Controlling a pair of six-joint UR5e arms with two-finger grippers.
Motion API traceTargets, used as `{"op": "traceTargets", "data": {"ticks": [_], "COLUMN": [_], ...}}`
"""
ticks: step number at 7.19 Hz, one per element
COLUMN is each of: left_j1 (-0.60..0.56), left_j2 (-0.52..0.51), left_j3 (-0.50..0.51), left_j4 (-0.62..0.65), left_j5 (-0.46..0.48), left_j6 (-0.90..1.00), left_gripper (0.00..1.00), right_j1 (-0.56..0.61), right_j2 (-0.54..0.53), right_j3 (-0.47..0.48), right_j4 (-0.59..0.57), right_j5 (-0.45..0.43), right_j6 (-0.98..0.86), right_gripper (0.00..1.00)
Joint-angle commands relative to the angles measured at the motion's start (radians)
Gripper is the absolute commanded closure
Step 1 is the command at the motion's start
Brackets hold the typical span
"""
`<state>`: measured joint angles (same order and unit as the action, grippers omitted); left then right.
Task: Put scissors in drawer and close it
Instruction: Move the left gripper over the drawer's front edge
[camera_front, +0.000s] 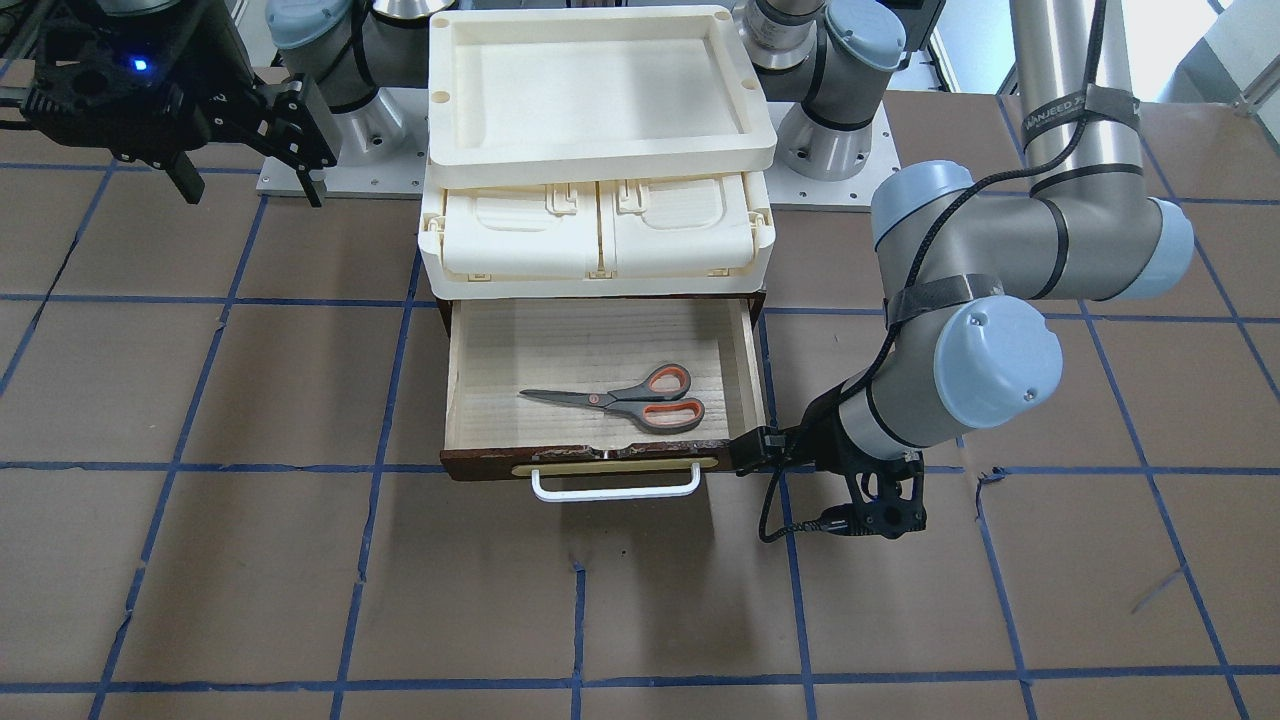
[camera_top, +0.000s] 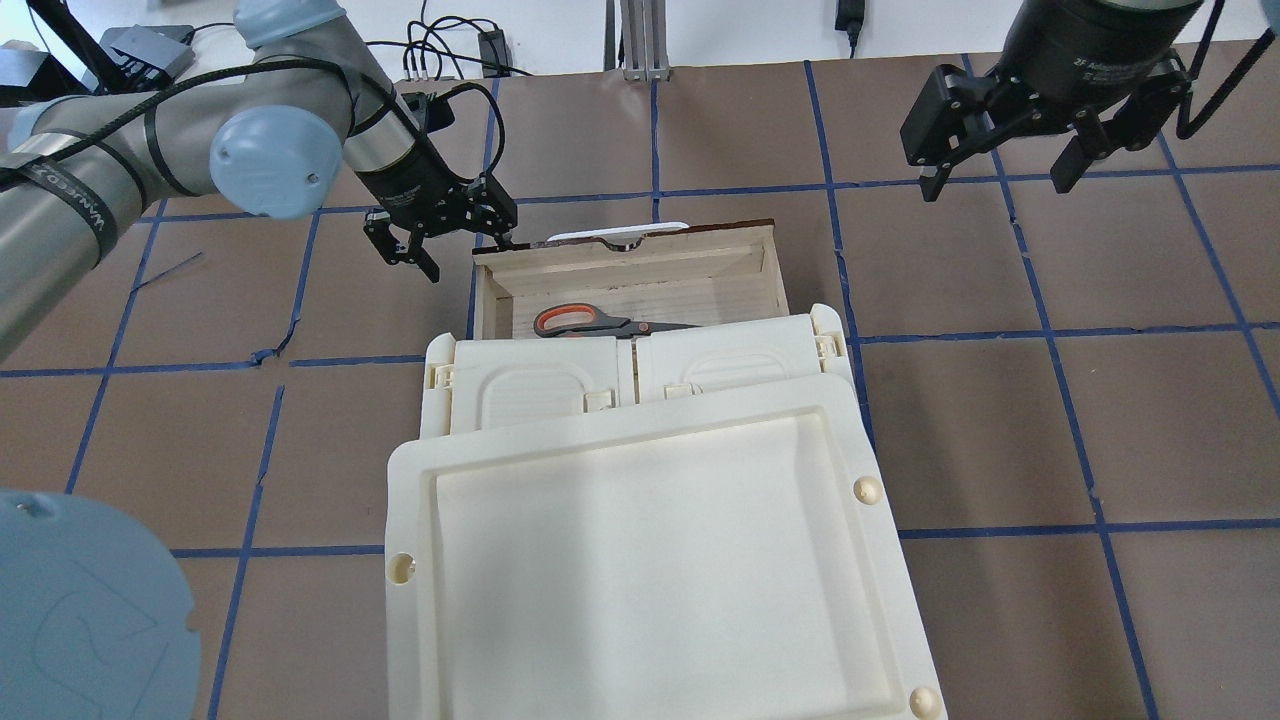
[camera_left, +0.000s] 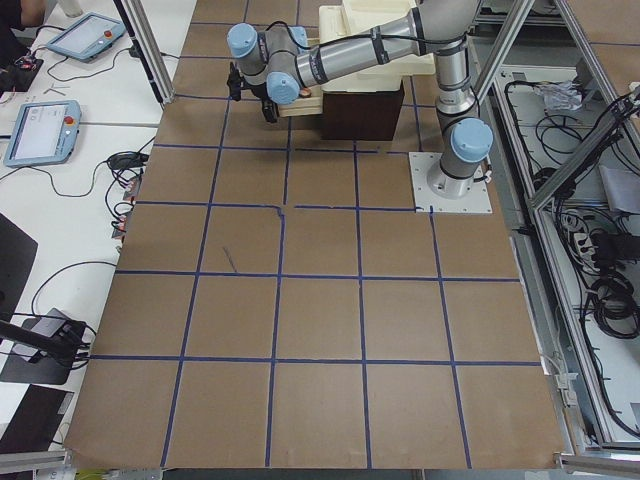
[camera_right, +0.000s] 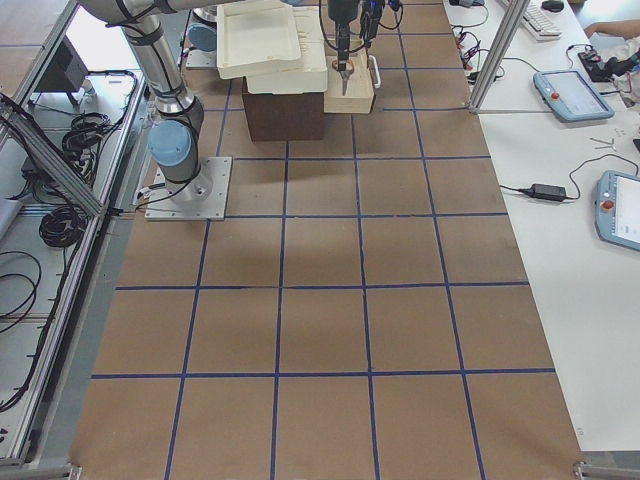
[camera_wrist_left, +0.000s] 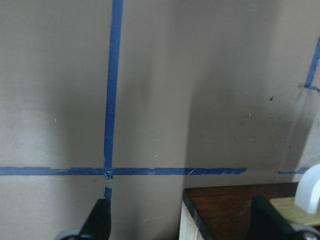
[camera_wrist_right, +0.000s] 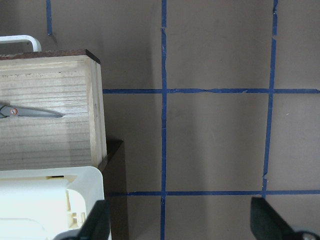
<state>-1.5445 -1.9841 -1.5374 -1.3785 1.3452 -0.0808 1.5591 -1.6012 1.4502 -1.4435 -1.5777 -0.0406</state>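
The scissors (camera_front: 620, 398) lie flat inside the open drawer (camera_front: 560, 340), blades toward the robot's right; they also show in the overhead view (camera_top: 580, 322). The drawer is pulled out, its white handle (camera_front: 615, 490) at the front. My left gripper (camera_top: 465, 252) is open and empty, low beside the drawer's front corner on the robot's left; in the left wrist view its jaws straddle that dark corner (camera_wrist_left: 225, 205). My right gripper (camera_top: 998, 180) is open and empty, raised well off to the drawer's other side. The right wrist view shows the blade tip (camera_wrist_right: 35, 112).
A cream tray (camera_front: 600, 150) rests on a cream latched case (camera_front: 600, 235), which sits on the dark cabinet above the drawer. Both arm bases (camera_front: 830, 150) stand behind them. The brown table is marked with a blue tape grid.
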Motion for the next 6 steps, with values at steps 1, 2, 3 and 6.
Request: {"op": "traceTargets", "data": {"ticks": [1, 2, 3, 6], "left_j1": [0.000, 0.000, 0.000, 0.000], "left_j2": [0.011, 0.017, 0.022, 0.031], "left_j3": [0.000, 0.000, 0.000, -0.006], "left_j4": [-0.074, -0.089, -0.114, -0.157], "left_j5": [0.000, 0.000, 0.000, -0.074], "left_j6": [-0.028, -0.031, -0.031, -0.068], "left_gripper": [0.00, 0.00, 0.00, 0.00], "right_j1": [-0.005, -0.004, -0.004, -0.001], "right_j2": [0.001, 0.000, 0.001, 0.000], "right_j3": [0.002, 0.004, 0.004, 0.015], "right_j4": [-0.001, -0.001, -0.001, -0.001], "right_j5": [-0.002, -0.005, -0.005, -0.004], "right_j6": [-0.063, -0.062, -0.062, -0.062], "right_gripper": [0.00, 0.00, 0.00, 0.00]}}
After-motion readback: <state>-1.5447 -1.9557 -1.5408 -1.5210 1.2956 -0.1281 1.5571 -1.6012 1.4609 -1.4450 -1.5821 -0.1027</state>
